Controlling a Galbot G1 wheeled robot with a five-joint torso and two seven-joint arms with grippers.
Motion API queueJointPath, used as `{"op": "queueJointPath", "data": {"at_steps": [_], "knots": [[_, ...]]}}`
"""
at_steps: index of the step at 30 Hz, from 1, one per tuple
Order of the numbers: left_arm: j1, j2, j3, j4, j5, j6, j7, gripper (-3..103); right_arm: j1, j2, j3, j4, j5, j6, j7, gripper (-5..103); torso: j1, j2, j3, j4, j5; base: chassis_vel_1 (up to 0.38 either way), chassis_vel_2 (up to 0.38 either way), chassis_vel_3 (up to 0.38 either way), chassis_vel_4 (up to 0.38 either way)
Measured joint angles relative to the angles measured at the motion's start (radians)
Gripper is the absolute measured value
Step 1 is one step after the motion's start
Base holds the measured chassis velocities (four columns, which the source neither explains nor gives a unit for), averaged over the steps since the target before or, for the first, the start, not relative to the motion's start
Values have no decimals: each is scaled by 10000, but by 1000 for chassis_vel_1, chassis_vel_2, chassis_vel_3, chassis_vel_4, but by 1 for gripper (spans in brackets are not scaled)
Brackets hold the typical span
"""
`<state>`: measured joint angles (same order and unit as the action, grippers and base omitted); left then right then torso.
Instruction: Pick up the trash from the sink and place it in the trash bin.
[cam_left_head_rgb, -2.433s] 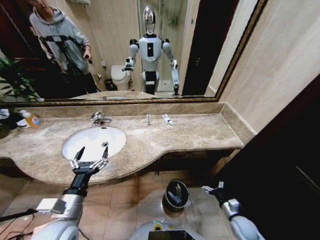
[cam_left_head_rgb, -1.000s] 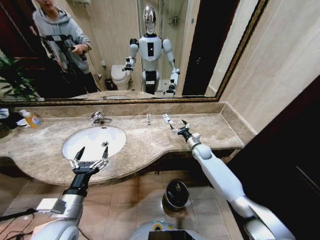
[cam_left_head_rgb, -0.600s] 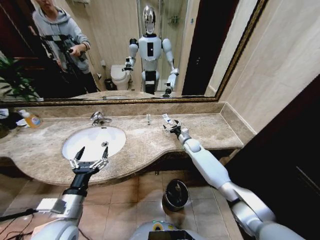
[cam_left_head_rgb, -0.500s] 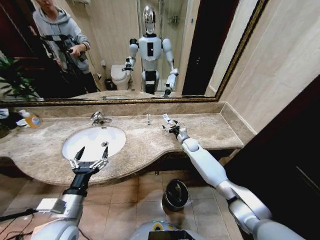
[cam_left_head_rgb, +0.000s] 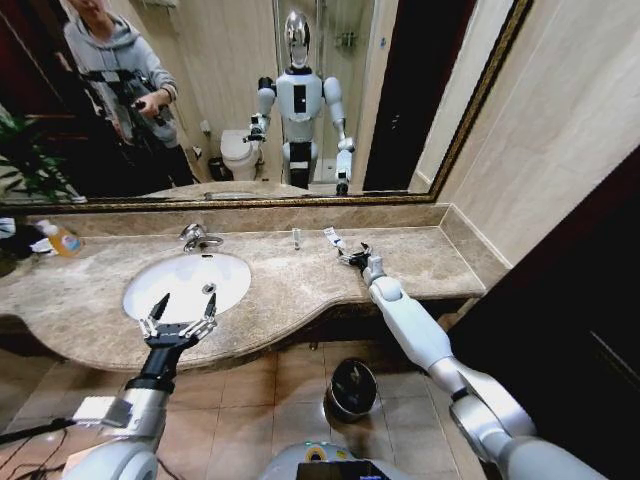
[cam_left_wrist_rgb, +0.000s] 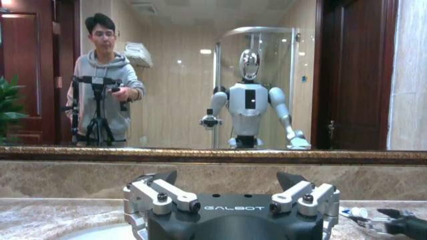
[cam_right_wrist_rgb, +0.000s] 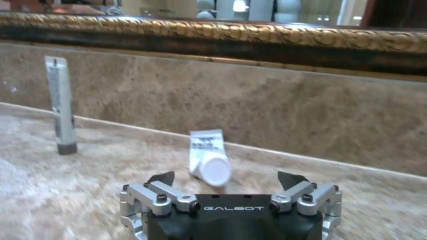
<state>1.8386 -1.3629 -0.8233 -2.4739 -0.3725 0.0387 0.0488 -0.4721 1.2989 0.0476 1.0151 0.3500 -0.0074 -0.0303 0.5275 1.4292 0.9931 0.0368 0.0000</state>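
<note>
A white tube (cam_left_head_rgb: 333, 238) with a round cap lies on the marble counter near the back wall; in the right wrist view this tube (cam_right_wrist_rgb: 210, 157) sits just beyond my right gripper (cam_right_wrist_rgb: 225, 180), whose jaws are spread wide. That right gripper (cam_left_head_rgb: 355, 257) hovers low over the counter, right of the sink (cam_left_head_rgb: 140, 290). A slim white tube (cam_left_head_rgb: 296, 238) stands upright nearby, also in the right wrist view (cam_right_wrist_rgb: 61, 105). My left gripper (cam_left_head_rgb: 178, 318) hangs open over the sink's front rim. The black trash bin (cam_left_head_rgb: 352, 388) stands on the floor below the counter.
A chrome tap (cam_left_head_rgb: 195, 236) rises behind the basin. An orange-yellow bottle (cam_left_head_rgb: 62, 238) stands at the counter's far left. A gold-framed mirror runs along the back wall. The counter's curved front edge overhangs the tiled floor around the bin.
My right arm rose from beside the bin on the floor up onto the counter and reached the lying white tube, then shifted slightly right. The left arm stayed still.
</note>
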Motion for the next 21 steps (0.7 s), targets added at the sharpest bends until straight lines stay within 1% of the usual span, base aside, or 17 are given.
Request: {"op": "queueJointPath", "data": {"at_steps": [5, 6, 7, 10, 11, 13, 15, 18, 19, 21], "knots": [[0, 0, 0, 0, 0, 0, 0, 100, 423, 325, -75, -460, -12, 82, -112, 100, 0, 0, 0, 1, -1, 0, 0, 0, 0], [0, 0, 0, 0, 0, 0, 0, 100, 456, 346, -79, -507, -15, 100, -127, 102, 0, 0, 0, 1, -1, 0, 0, 0, 0], [0, 0, 0, 0, 0, 0, 0, 100, 456, 346, -79, -507, -15, 100, -127, 102, 0, 0, 0, 1, -1, 0, 0, 0, 0], [0, 0, 0, 0, 0, 0, 0, 100, 620, 446, -76, -835, -54, 209, -299, 92, 0, 0, 0, 1, -1, 0, 0, 0, 0], [0, 0, 0, 0, 0, 0, 0, 100, 620, 446, -76, -835, -54, 209, -299, 92, 0, 0, 0, 1, -1, 0, 0, 0, 0], [0, 0, 0, 0, 0, 0, 0, 100, 626, 457, -68, -927, -65, 238, -343, 84, 0, 0, 0, 0, -1, 0, 0, 0, 0], [0, 0, 0, 0, 0, 0, 0, 100, 626, 461, -63, -940, -67, 244, -347, 84, 0, 0, 0, 0, -1, 0, 0, 0, 0], [0, 0, 0, 0, 0, 0, 0, 100, 604, 455, -37, -961, -69, 271, -367, 73, 0, 0, 0, 0, -1, 0, 0, 0, 0], [0, 0, 0, 0, 0, 0, 0, 100, 604, 455, -37, -961, -69, 271, -367, 73, 0, 0, 0, 0, -1, 0, 0, 0, 0], [0, 0, 0, 0, 0, 0, 0, 100, 588, 439, -14, -962, -64, 290, -369, 65, 0, 0, 0, 0, -1, 0, 0, 0, 0]]}}
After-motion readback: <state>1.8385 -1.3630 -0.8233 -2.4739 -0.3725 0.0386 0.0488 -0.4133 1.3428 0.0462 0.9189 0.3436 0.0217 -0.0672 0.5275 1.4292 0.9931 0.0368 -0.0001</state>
